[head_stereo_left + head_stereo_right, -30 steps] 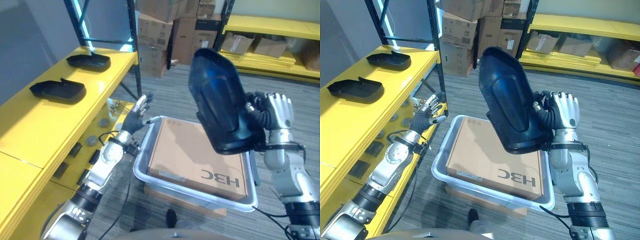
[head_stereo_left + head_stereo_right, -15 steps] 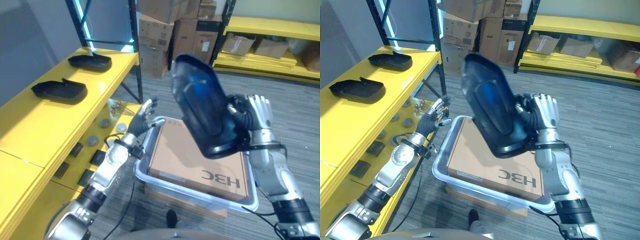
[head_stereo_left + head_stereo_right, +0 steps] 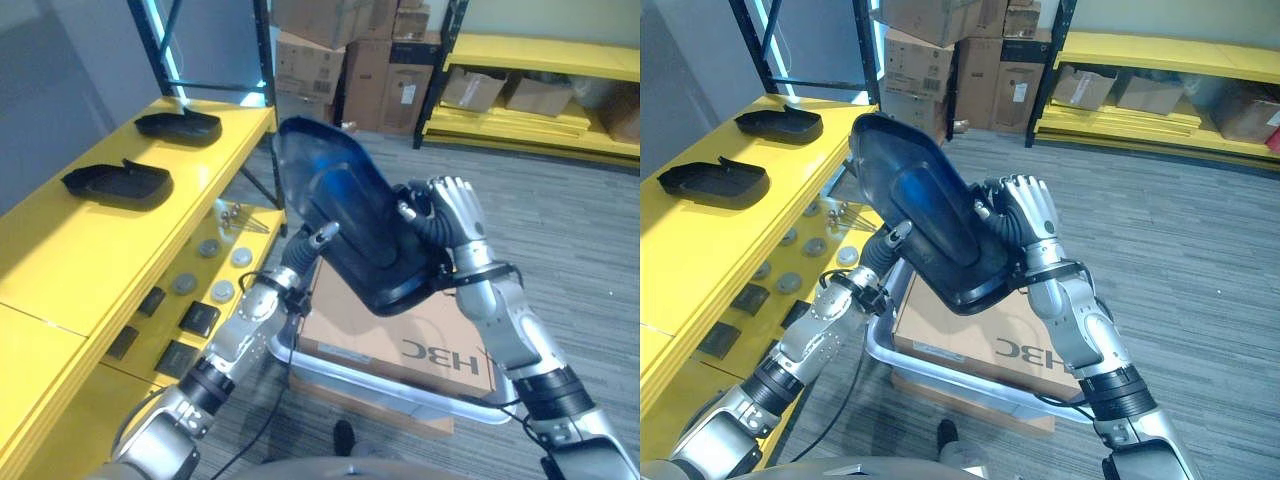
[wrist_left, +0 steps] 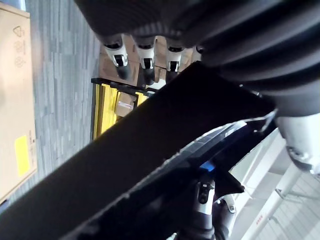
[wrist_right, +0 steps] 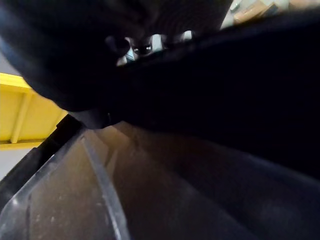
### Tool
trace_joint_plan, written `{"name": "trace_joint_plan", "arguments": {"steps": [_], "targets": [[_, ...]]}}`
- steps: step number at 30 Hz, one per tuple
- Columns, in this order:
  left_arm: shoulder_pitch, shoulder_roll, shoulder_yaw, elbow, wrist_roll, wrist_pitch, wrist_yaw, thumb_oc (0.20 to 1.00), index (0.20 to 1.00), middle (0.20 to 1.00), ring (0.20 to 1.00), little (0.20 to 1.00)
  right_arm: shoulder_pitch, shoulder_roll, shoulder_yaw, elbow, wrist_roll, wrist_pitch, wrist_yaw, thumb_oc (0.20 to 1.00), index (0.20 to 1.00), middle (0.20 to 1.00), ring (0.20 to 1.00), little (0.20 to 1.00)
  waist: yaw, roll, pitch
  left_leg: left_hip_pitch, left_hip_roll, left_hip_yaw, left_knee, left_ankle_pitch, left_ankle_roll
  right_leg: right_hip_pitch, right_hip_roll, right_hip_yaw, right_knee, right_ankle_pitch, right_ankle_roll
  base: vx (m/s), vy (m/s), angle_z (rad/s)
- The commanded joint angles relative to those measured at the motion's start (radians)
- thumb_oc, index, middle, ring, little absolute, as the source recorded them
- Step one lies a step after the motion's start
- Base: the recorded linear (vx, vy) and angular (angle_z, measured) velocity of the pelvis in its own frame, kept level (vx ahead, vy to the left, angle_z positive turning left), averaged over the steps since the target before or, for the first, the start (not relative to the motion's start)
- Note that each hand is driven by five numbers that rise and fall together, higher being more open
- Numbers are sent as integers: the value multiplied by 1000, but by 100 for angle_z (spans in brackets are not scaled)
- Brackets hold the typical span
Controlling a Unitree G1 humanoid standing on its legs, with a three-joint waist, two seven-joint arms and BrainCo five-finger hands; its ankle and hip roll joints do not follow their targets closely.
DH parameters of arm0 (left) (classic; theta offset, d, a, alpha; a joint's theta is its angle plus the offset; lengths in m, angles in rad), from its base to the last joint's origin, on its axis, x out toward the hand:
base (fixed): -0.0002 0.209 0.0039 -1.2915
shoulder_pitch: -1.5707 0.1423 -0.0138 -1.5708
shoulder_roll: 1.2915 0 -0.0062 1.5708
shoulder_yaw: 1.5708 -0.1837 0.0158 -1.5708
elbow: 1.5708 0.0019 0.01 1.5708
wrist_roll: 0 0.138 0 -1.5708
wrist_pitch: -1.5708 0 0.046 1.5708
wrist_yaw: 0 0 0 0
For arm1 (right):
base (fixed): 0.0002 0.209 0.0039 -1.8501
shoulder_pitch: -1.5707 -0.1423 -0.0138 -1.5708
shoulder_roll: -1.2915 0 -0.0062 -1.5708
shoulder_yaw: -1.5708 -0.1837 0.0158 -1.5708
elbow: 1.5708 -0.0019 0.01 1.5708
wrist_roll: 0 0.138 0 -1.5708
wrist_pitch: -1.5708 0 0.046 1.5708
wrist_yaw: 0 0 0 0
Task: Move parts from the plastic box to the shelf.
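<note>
Part: black shell (image 3: 350,225) held aloft over plastic box (image 3: 300,355).
Right hand (image 3: 452,215): fingers curled round its edge.
Left hand (image 3: 310,240): beneath, straight fingers seemingly supporting.
Advice: keep both supports while swinging toward yellow shelf (image 3: 90,235).

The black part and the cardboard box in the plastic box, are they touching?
Apart. The right eye view shows the black part raised in the right hand, with a gap above the cardboard box.

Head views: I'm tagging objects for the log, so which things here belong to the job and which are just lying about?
Job:
black part, held up by the right hand, left hand beside it
plastic box
two black parts on the yellow shelf

Lying about:
carton in the box
stacked cartons
far shelf
</note>
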State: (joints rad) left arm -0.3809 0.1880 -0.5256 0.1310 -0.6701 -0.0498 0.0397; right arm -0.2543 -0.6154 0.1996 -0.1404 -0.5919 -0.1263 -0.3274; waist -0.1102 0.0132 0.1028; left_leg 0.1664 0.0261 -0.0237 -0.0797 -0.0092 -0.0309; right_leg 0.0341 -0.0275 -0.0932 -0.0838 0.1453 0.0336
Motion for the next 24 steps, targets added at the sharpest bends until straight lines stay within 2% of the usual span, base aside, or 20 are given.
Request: {"name": "trace_joint_plan", "arguments": {"steps": [1,2,3,8,11,13,17,24], "targets": [[-128,-12,-47,21,-82,-43,-28,702,702,702,702,702,-81,12,-6,-21,80,-54,-2,200,200,200,200,200,17,-23,-52,-30,70,49,-2,-54,-15,102,-36,-12,49,-250,58,0,0,0],[-130,-10,-46,16,-81,-48,-28,291,291,291,291,291,-83,13,-1,-21,88,-57,0,200,200,200,200,200,16,-24,-49,-35,69,49,-2,-46,-15,97,-38,-12,51,-243,57,0,0,0],[-144,4,-47,3,-44,-59,-32,200,200,200,200,200,-78,21,17,-33,116,-76,17,200,200,200,200,200,16,-24,-49,-35,69,49,-2,-45,-15,96,-38,-14,52,-244,57,-41,5,-1],[-150,33,-48,-30,43,-85,-40,200,200,200,200,200,-74,33,62,-77,167,-114,63,200,200,200,200,200,19,-26,-47,-33,68,54,-2,-45,-15,97,-39,-14,52,-244,57,0,0,0],[-148,51,-35,-57,113,-118,-12,200,200,200,200,200,-71,40,85,-102,190,-132,74,200,200,200,200,200,21,-27,-46,-31,67,55,-2,-46,-16,98,-40,-14,51,-244,56,0,0,0],[-159,93,-21,-112,251,-151,6,200,200,200,200,200,-61,47,92,-134,211,-157,78,200,200,200,200,200,22,-27,-46,-32,68,55,-2,-47,-16,97,-40,-13,51,-245,56,0,0,0],[-157,169,20,-193,531,-207,110,200,200,200,200,200,-31,68,110,-197,264,-213,74,200,200,200,200,200,27,-28,-44,-33,69,58,-2,-47,-18,94,-40,-11,51,-245,56,0,0,0],[-85,209,77,-237,634,-235,189,200,200,200,200,200,4,91,148,-217,329,-238,84,200,200,200,200,200,36,-25,-40,-34,72,57,-1,-43,-22,93,-38,-12,53,-247,54,-2,-5,0]]}}
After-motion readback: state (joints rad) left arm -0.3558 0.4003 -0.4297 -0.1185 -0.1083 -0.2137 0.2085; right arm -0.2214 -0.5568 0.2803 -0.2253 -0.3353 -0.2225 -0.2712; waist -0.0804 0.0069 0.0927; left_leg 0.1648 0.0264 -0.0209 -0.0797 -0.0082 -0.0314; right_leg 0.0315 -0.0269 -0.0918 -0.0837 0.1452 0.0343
